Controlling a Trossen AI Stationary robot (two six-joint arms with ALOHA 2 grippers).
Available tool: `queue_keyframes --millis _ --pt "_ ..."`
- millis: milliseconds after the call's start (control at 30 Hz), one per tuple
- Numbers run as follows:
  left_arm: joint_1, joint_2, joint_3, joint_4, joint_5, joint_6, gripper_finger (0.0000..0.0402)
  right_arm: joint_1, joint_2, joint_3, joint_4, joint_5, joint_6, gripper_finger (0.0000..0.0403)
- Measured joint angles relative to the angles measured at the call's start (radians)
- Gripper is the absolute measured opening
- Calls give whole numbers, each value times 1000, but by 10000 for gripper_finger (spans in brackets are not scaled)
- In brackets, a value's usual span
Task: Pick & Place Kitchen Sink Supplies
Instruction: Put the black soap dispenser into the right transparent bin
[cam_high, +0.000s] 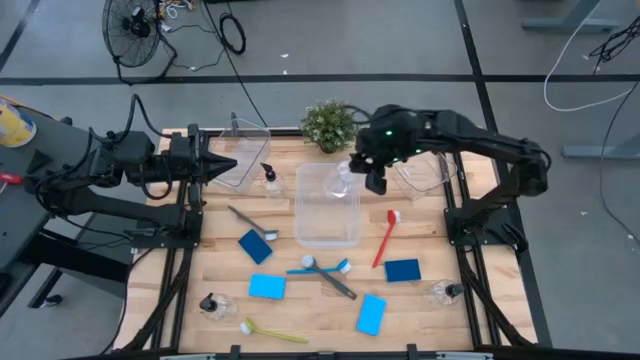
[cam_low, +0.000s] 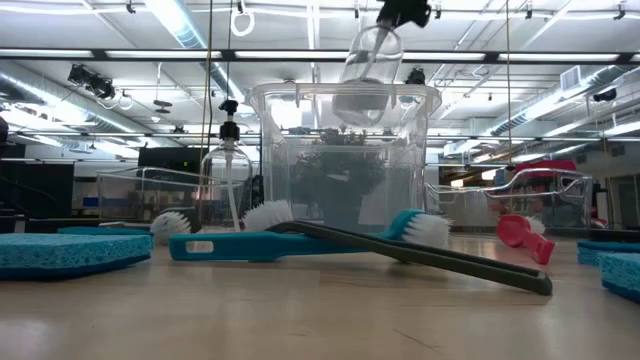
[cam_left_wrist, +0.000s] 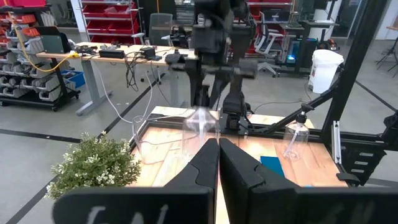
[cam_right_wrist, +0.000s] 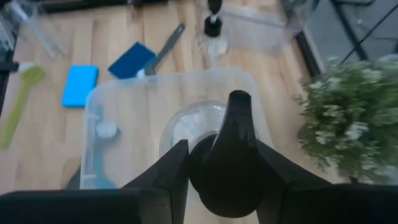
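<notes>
My right gripper (cam_high: 366, 168) is shut on a small clear bottle (cam_low: 365, 60) with a black pump top, over the far end of the middle clear bin (cam_high: 327, 232). In the low view the bottle's bottom is about level with the bin's rim (cam_low: 345, 92). My left gripper (cam_high: 222, 164) waits shut at the table's left side, fingers pointing right; it also shows shut in its own wrist view (cam_left_wrist: 217, 163). Blue sponges (cam_high: 256, 246) (cam_high: 371, 314), a red brush (cam_high: 386, 235), crossed blue and grey brushes (cam_high: 322, 270) and another bottle (cam_high: 270, 181) rest on the table. My right gripper pinches the bottle's black pump top (cam_right_wrist: 231, 140) between its two fingers (cam_right_wrist: 171, 171), coming from above and pointing down. The clear body (cam_right_wrist: 186, 127) hangs below the fingers, lifted clear and slightly tilted, above the bin's opening.
A potted plant (cam_high: 328, 125) stands at the far edge beside my right gripper. Clear bins sit far left (cam_high: 246, 150) and right (cam_high: 425, 176). Near the front lie a yellow-green brush (cam_high: 272, 332), a grey brush (cam_high: 250, 222), bottles (cam_high: 215, 305) (cam_high: 443, 292) and sponges (cam_high: 267, 287) (cam_high: 402, 270).
</notes>
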Motion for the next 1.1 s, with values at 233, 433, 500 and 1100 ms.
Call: queue_keyframes --millis 233,433,500,1100 --pt "0 0 0 0 0 0 16 -9 -93 0 -36 143 2 128" --pt "0 0 0 1 0 -1 16 -83 -157 0 -112 193 13 128" --pt "0 0 0 3 0 -1 16 -120 -171 0 -132 193 20 128" --pt "0 0 0 7 0 -1 16 -537 -186 1 -233 155 -152 128"
